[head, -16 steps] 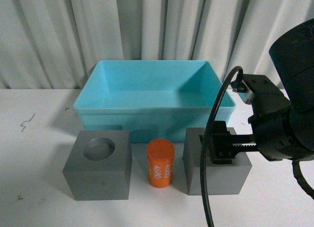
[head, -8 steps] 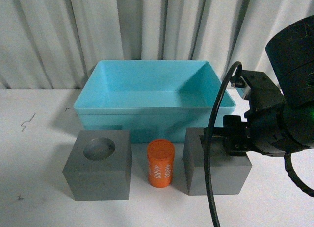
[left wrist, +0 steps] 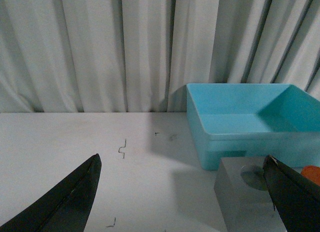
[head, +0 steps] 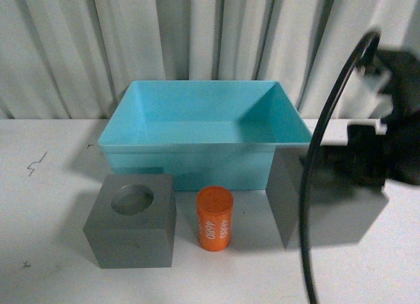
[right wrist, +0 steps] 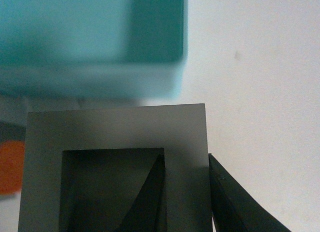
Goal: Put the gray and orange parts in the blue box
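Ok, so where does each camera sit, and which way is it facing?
Front: on the body, facing the blue box and curtain; the blurred right arm shows.
Left wrist: low over the table, looking past its open left end effector toward the box.
Right wrist: looking down at the square-recess cube pinched by the right end effector.
All three share the box.

The right fingers (right wrist: 227,202), clamped on one wall of the square-recessed gray cube (head: 341,212), have hoisted it up and swung it rightward, away from the orange cylinder (head: 214,218), the arm now blurred.
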Available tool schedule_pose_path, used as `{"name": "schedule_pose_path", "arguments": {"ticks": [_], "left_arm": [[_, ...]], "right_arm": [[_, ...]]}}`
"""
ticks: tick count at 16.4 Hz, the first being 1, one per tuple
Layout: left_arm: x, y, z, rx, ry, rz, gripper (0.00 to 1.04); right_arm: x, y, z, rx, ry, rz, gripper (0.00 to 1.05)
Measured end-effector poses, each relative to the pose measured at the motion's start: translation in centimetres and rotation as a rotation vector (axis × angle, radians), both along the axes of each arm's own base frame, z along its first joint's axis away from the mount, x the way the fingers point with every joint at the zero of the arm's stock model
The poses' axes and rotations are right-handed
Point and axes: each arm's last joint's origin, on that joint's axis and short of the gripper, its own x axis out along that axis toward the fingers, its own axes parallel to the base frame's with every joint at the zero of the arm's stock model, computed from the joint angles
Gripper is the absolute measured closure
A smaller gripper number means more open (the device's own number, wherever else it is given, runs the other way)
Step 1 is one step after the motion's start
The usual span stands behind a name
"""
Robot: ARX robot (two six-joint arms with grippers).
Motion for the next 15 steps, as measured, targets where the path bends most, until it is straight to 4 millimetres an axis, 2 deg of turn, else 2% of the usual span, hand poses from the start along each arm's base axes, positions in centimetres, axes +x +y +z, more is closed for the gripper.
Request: {"name": "schedule_pose_path", "arguments": {"ticks": [1,2,3,4,7,10,15], "left_arm": [[0.0,0.0,0.0,0.000,0.000,0.000,0.07],[0.0,0.0,0.0,0.000,0.000,0.000,0.07],[0.0,0.0,0.0,0.000,0.000,0.000,0.07],[0.0,0.0,0.0,0.000,0.000,0.000,0.07],[0.0,0.0,0.0,0.000,0.000,0.000,0.07],[0.0,0.0,0.0,0.000,-0.001,0.000,0.07],[0.0,0.0,0.0,0.000,0.000,0.000,0.07]], "right_arm": [[1.2,0.1,5.4,0.027,-0.169,0.009,0.86],[2.3,0.5,8.5,0.045,-0.265,0.013,0.86],[3.6,1.1,10.1,0.045,-0.318,0.017,0.86],[5.0,1.9,10.5,0.041,-0.339,0.020,0.86],[9.3,5.5,8.5,0.007,-0.281,0.040,0.86],[12.3,7.8,7.6,0.037,-0.248,0.003,0.86],[13.6,8.0,3.1,0.021,-0.132,-0.077,0.86]]}}
